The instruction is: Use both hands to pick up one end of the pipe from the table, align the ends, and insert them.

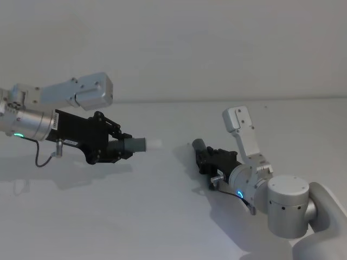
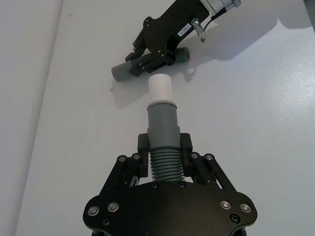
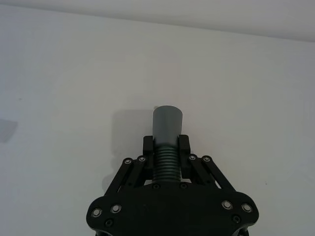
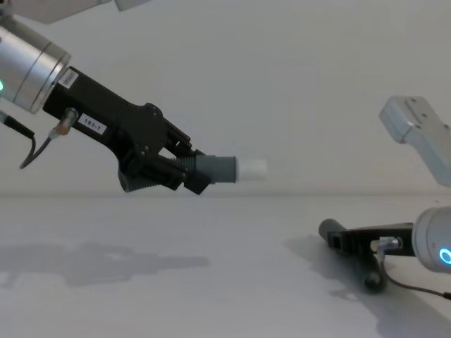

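Left black plastic two-finger gripper is closest to my wrist cam. Its jaws are clamped on the ribbed section of the dark grey tube piece, with the narrow white stub sticking out front. From the head cam I see that arm held up off the plain white matte table, stub pointing toward the robot's right. Right black two-finger gripper is down low at the table on the right. Its jaws are closed on the ribs of the second dark grey tube piece, and its round grey mouth faces away and left. I can't tell if that piece touches the surface. The two ends are well apart and not lined up: the second piece lies crosswise ahead of the stub.
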Motion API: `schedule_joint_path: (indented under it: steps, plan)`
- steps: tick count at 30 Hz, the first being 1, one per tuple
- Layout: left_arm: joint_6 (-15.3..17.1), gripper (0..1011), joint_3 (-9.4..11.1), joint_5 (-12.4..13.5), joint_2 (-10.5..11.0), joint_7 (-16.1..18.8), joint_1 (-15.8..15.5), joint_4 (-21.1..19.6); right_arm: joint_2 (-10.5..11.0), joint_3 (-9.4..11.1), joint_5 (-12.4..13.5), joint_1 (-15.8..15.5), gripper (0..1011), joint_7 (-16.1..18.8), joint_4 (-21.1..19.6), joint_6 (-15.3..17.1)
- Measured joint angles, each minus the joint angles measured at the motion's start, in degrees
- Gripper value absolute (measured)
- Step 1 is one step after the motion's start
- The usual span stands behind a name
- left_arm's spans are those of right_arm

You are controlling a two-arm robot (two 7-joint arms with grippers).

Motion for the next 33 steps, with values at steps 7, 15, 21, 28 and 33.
schedule_joint_path:
  steps: [7, 15, 21, 28, 33]
  plan:
    - [0.0, 336, 0.0, 0.0, 0.0, 0.0, 0.0, 0.0, 0.0, 0.0, 0.0, 0.0, 264, 0.0, 0.0, 0.0]
    - [0.0, 336, 0.0, 0.0, 0.0, 0.0, 0.0, 0.0, 0.0, 0.0, 0.0, 0.0, 264, 0.0, 0.0, 0.0]
    - [0.0, 336, 0.0, 0.0, 0.0, 0.0, 0.0, 0.0, 0.0, 0.0, 0.0, 0.0, 264, 0.0, 0.0, 0.0]
    - [0.0, 336, 0.0, 0.0, 0.0, 0.0, 0.0, 0.0, 0.0, 0.0, 0.0, 0.1, 264, 0.1, 0.1, -0.1]
    - [0.0, 336, 0.0, 0.0, 0.0, 0.0, 0.0, 0.0, 0.2, -0.4, -0.3, 0.8, 264, 1.3, 1.3, -1.8]
